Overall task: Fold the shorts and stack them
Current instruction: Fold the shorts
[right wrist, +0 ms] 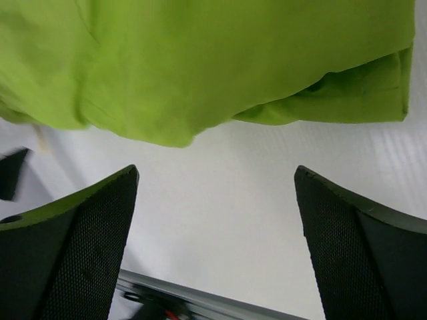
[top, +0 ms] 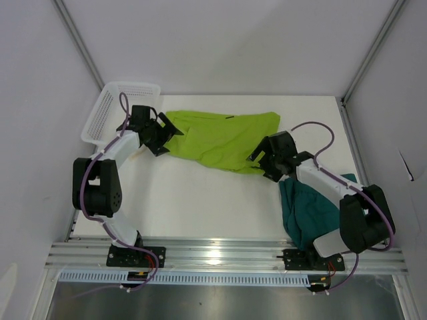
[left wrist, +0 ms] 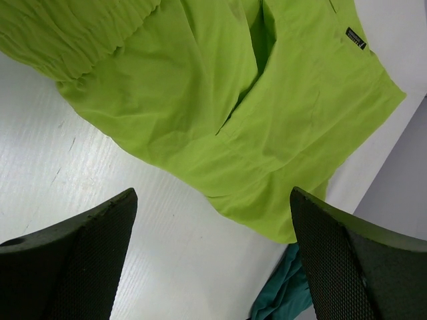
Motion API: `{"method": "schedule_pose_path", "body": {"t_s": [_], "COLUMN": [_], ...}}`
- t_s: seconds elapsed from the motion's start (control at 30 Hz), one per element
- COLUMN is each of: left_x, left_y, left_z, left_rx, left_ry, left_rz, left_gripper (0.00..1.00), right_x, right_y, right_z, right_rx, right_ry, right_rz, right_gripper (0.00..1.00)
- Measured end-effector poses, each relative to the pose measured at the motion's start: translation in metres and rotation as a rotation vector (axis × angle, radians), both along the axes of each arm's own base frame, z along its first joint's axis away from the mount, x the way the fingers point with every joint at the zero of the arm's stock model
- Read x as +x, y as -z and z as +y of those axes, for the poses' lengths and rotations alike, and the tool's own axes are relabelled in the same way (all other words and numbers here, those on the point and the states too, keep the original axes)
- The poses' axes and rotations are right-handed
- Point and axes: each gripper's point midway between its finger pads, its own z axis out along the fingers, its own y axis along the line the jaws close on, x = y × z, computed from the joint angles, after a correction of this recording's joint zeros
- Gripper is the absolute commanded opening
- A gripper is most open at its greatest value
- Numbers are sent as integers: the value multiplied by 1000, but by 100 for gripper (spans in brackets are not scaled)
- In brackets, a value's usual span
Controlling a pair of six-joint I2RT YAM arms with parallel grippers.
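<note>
Left pincer (top: 167, 137), right pincer (top: 261, 160): both wide open, holding nothing.
Shorts: two pairs.
- One lime pair (top: 220, 137): lies spread between the pincers, long axis running from one to the other.
- One teal pair (top: 310, 213): bunched behind the right pincer.

One white basket (top: 110, 110): beside the left pincer.

Top external view: fixed high above and behind the arm bases (top: 135, 255), tilted down and forward, far enough back to hold the whole counter (top: 200, 200), the basket (top: 97, 120), the lime shorts (top: 220, 137) and the teal shorts (top: 300, 213).

Left wrist view: mounted just behind the left tool (left wrist: 212, 200), low over the counter, looking out between its dark fingers (left wrist: 80, 253) onto the lime shorts, a scrap of teal at the bottom edge.

Right wrist view: mounted likewise behind the right tool (right wrist: 215, 172), closer in, facing the lime fabric's edge from the opposite side.

Shared by all three: lime shorts and adjoining bare counter.
</note>
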Motion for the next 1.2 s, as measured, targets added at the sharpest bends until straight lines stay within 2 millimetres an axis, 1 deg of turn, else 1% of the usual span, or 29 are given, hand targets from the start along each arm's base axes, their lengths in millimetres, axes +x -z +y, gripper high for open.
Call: {"method": "schedule_pose_path", "body": {"t_s": [0.1,0.17,0.23,0.33,0.43,0.53,0.6,0.7,0.73,0.77,0.8,0.87,0.9,0.93,0.97,1.0,1.03,1.1,1.2], "left_x": [-1,-3,-4,-4,-5,-5,-5,-6,-7,-8,-9,-11,-11,-12,-12,-13,-14,-17,-21], "left_y": [2,5,7,8,10,13,16,20,22,24,26,28,28,29,30,31,33,38,42], "left_z": [-1,-1,-1,-1,-1,-1,-2,-2,-2,-2,-2,-2,-1,-1,-2,-1,-1,-1,-1], "left_rx": [2,2,2,2,2,2,2,1,1,1,1,2,2,2,2,3,3,4,4], "left_ry": [3,3,4,4,4,4,5,6,6,6,6,7,7,8,8,8,9,9,9], "left_rz": [3,7,12,9,10,16,22,30,34,38,41,45,46,48,49,49,52,62,70], "left_gripper": [96,96,96,96,95,95,95,95,95,95,95,95,95,95,95,95,95,95,94], "right_x": [6,6,4,-2,-4,3,9,14,15,16,20,27,28,27,27,27,29,35,44], "right_y": [-14,-14,-7,9,16,16,22,40,48,55,55,57,60,64,66,67,67,65,64], "right_z": [-1,-3,-7,-13,-15,-12,-11,-11,-11,-10,-7,-7,-9,-11,-15,-19,-27,-47,-84], "right_rx": [84,129,166,213,248,291,309,305,299,298,314,317,311,298,292,287,279,262,225], "right_ry": [143,224,312,431,503,550,575,607,615,622,622,622,627,626,628,634,638,650,656], "right_rz": [-11,-1,28,84,113,116,124,161,176,193,194,187,189,196,198,197,192,178,150], "right_gripper": [99,99,99,99,98,97,94,92,89,83,63,41,26,19,15,7,3,0,0]}}
